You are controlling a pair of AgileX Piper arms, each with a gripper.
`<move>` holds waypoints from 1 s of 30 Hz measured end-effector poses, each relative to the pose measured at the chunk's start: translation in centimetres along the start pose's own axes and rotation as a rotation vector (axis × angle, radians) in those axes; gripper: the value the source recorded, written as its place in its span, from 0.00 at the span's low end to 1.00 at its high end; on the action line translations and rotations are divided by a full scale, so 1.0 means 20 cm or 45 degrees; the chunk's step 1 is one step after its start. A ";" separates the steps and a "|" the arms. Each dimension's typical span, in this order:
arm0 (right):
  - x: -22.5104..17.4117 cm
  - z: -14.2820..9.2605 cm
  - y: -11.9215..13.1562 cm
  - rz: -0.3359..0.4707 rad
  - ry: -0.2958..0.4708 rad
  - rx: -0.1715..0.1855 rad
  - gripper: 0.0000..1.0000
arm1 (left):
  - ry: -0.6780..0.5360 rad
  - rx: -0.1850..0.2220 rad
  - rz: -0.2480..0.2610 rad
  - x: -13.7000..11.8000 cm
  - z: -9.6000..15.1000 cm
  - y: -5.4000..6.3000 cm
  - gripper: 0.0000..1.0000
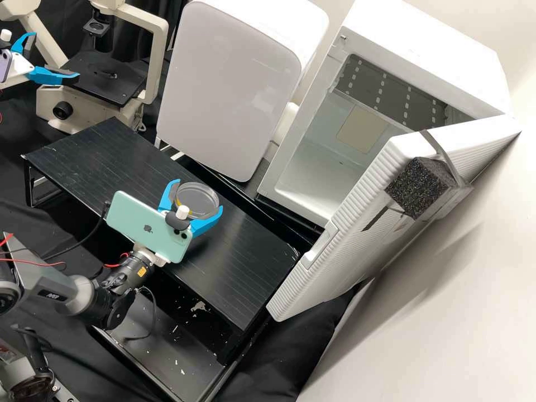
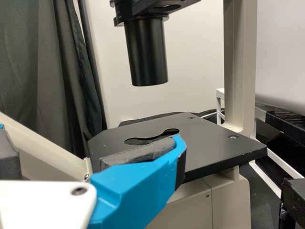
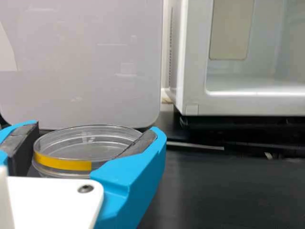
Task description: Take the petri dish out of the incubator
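The right gripper (image 1: 198,195) is shut on the round clear petri dish (image 1: 196,202), over the black slatted stand. In the right wrist view the right gripper (image 3: 97,127) has its dark pads on either side of the petri dish (image 3: 90,145), which lies level and bears a yellow strip on its side. Whether the dish touches the stand, I cannot tell. Beside the microscope, the left gripper (image 1: 56,56) is open and holds nothing; in the left wrist view the left gripper (image 2: 90,133) is before the microscope stage. The white incubator (image 1: 290,139) has its door swung wide.
The black stand (image 1: 245,268) runs below the right gripper. A white appliance with a smooth front (image 1: 229,84) is behind the dish, left of the incubator. The open incubator door (image 1: 335,262) angles forward at the stand's right end. The microscope stage (image 2: 214,143) lies near the left gripper.
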 end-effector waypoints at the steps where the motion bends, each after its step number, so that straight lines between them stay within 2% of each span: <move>1: -0.01 0.00 -0.01 -0.005 -0.006 0.003 0.00 | 0.000 0.000 0.000 0.00 0.00 0.00 1.00; 17: -0.12 -0.10 -0.15 -0.122 0.100 -0.100 0.00 | 0.000 0.000 0.000 0.00 0.00 0.00 1.00; 22: -0.11 -0.10 -0.16 -0.142 0.100 -0.125 0.00 | 0.000 0.000 0.000 0.00 0.00 0.00 1.00; 24: -0.11 -0.09 -0.17 -0.152 0.091 -0.124 0.00 | 0.000 0.000 0.000 0.00 0.00 0.00 1.00; 28: -0.09 -0.06 -0.20 -0.180 0.057 -0.089 0.00 | 0.000 0.000 0.000 0.00 0.00 0.00 1.00; 30: -0.08 -0.06 -0.20 -0.173 0.065 -0.086 0.00 | 0.000 0.000 0.000 0.00 0.00 0.00 1.00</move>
